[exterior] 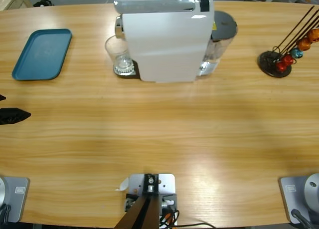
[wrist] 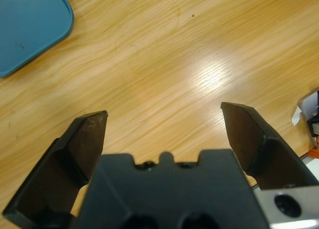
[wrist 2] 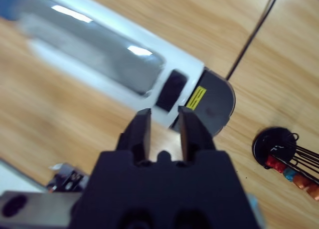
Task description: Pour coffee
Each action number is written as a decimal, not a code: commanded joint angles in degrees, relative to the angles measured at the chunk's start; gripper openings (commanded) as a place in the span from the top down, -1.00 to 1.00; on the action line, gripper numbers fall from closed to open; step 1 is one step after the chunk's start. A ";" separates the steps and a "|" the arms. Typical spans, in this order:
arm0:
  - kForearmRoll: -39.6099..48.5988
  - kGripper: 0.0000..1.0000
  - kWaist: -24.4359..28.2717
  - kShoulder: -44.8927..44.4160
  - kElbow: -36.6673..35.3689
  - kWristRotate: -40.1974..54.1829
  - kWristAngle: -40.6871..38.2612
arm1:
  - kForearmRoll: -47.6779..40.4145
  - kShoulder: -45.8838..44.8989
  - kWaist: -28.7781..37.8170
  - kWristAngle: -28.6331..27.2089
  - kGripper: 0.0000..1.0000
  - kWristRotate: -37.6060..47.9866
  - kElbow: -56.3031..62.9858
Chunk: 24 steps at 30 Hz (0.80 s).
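Observation:
A white coffee machine stands at the table's far middle, with a clear glass tumbler on its drip grid at its left side. No coffee is in view: the glass is empty. My left gripper is open over bare wood with nothing between its jaws. In the high view the left gripper pokes in at the left edge, well short of the glass. My right gripper is shut on nothing and hangs high above the coffee machine. It does not show in the high view.
A blue tray lies at the far left, and its corner shows as the tray in the left wrist view. A black capsule stand with orange, red and blue capsules sits at the far right. The machine's grey tank lid faces that stand.

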 commanded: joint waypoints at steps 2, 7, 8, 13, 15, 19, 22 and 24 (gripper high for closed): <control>-2.84 -0.98 -0.67 -0.18 2.79 -0.61 0.52 | -6.97 -19.21 5.11 1.23 -1.00 -0.15 22.68; -4.32 -0.98 -0.75 -1.71 2.60 -0.70 0.55 | -22.25 -27.70 5.11 7.19 -1.00 -0.31 46.64; -4.42 -0.98 -0.75 -1.76 2.69 -0.70 0.71 | -25.66 -29.16 5.11 7.80 -1.00 -0.29 51.65; -9.54 -0.98 -0.75 -3.66 3.58 0.41 0.52 | -44.96 -33.84 5.09 -1.83 -1.00 -2.40 74.29; -13.39 -0.98 -0.75 -3.78 5.85 0.60 0.52 | -49.16 -35.35 4.28 -1.92 -1.00 -4.69 77.54; -29.12 -0.98 -1.27 -8.37 14.81 0.23 -1.65 | -52.20 -36.79 1.07 1.60 -1.00 -7.40 80.23; -33.04 -0.98 -1.27 -6.61 15.38 0.79 -5.72 | -52.20 -38.06 -1.17 2.25 -1.00 -8.49 79.95; -36.08 -0.98 -1.15 -2.85 15.08 2.18 -5.20 | -52.08 -38.78 -1.25 2.21 -1.00 -8.49 80.11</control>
